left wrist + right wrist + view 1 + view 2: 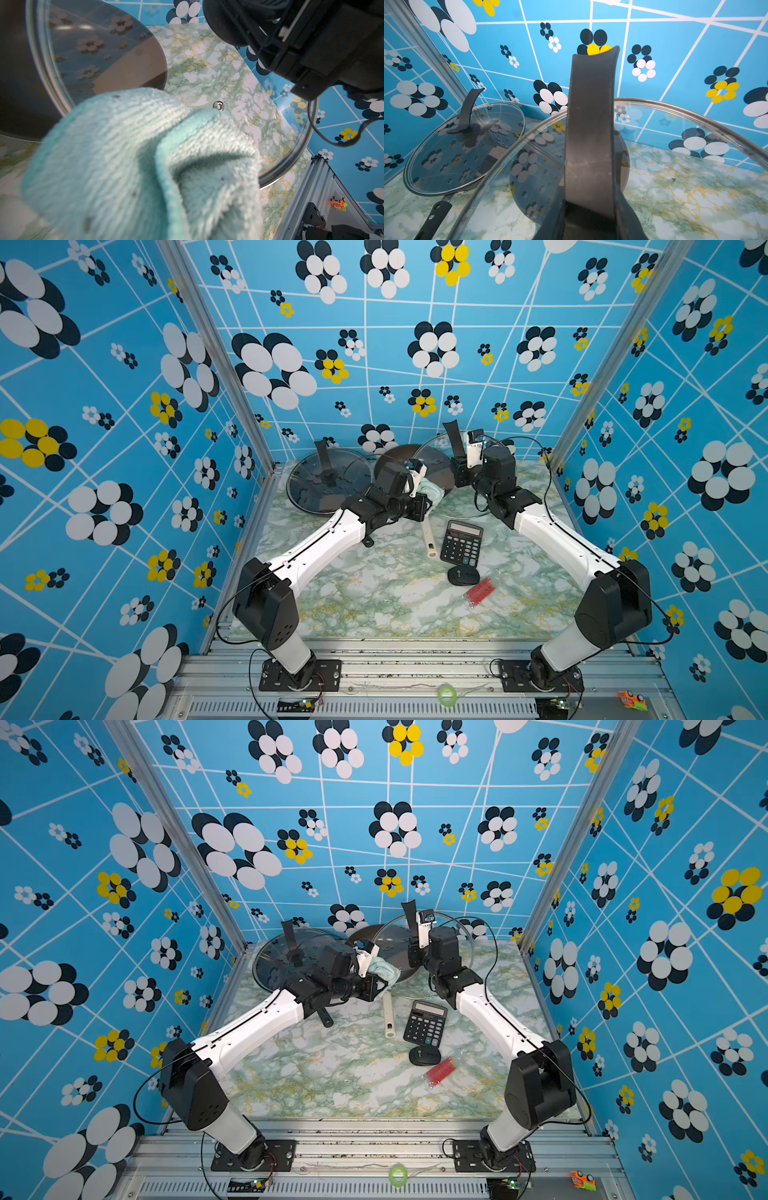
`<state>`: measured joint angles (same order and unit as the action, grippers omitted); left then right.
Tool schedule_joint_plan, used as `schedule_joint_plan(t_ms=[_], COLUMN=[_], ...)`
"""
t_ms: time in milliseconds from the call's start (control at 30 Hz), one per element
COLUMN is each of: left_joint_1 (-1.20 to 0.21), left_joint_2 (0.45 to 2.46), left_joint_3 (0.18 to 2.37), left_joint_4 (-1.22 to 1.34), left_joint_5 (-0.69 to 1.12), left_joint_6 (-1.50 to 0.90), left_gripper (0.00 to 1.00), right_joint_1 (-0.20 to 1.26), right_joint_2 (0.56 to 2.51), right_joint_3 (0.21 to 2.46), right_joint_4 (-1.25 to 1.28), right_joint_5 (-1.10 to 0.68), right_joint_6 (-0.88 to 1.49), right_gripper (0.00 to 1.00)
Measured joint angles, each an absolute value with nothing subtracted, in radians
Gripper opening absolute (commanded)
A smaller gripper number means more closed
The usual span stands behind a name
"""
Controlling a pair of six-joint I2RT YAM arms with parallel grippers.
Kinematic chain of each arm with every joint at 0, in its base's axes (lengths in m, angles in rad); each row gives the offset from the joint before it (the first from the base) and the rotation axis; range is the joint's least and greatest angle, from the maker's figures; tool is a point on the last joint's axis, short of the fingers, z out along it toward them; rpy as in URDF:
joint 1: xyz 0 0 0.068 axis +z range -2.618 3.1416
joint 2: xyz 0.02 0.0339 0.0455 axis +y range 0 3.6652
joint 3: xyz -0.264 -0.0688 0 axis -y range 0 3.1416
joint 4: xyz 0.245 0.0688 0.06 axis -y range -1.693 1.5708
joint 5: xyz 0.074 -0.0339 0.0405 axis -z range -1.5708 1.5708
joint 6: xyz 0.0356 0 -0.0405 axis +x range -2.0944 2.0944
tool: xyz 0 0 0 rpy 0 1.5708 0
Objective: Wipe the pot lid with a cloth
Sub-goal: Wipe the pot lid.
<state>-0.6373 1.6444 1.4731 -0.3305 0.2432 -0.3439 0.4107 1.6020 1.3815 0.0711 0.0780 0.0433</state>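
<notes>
Glass is what the pot lid (434, 456) is made of, so it could be cracked if it were dropped. It is held tipped up by its black handle (452, 437), on which the right fingers (468, 454) are closed. Whether its low rim rests on the surface (374, 593) cannot be told. Only this one thin handle is gripped, so the lid could be twisted or knocked loose if it were pushed too hard. The cloth (431, 491) is bunched up and pinched in the tightly closed left fingers (417, 477), right at the lid's upper side. Whether the glass is touched by it cannot be told. The cloth could be pulled out during rubbing if only a small bit is pinched. The calculator (461, 543) and the dark round plate (395, 456) lie near the lid's rim and could be bumped. A second lid (328, 477) is set on a pan (433, 214) at the back, and what is inside cannot be made out through the shiny glass. Nothing is seen on the plate.
</notes>
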Motion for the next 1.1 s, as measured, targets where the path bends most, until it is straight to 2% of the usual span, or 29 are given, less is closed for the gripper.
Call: schedule_joint_plan(t_ms=[133, 367, 567, 867, 1000, 1100], left_joint_1=[-0.597, -0.482, -0.462, -0.348, -0.372, -0.465], left_joint_2=[1.682, 1.876, 2.019, 2.018, 1.974, 1.958], left_joint_3=[1.548, 1.777, 1.955, 1.966, 1.943, 1.965], left_joint_4=[-0.378, -0.399, -0.386, -0.261, -0.221, -0.236], left_joint_5=[0.213, 0.174, 0.187, 0.248, 0.288, 0.315], left_joint_6=[-0.348, -0.394, -0.403, -0.440, -0.384, -0.318], left_gripper=[0.00, 0.00, 0.00, 0.00, 0.00, 0.00], right_joint_1=[0.413, 0.464, 0.491, 0.568, 0.604, 0.612], right_joint_2=[1.602, 1.578, 1.535, 1.514, 1.514, 1.515], right_joint_3=[1.382, 1.381, 1.375, 1.346, 1.275, 1.218], right_joint_4=[0.083, -0.022, -0.118, -0.126, -0.038, 0.042], right_joint_5=[0.019, -0.081, -0.105, -0.077, -0.068, -0.037], right_joint_6=[0.009, -0.171, -0.287, -0.593, -0.726, -0.816], right_gripper=[0.00, 0.00, 0.00, 0.00, 0.00, 0.00])
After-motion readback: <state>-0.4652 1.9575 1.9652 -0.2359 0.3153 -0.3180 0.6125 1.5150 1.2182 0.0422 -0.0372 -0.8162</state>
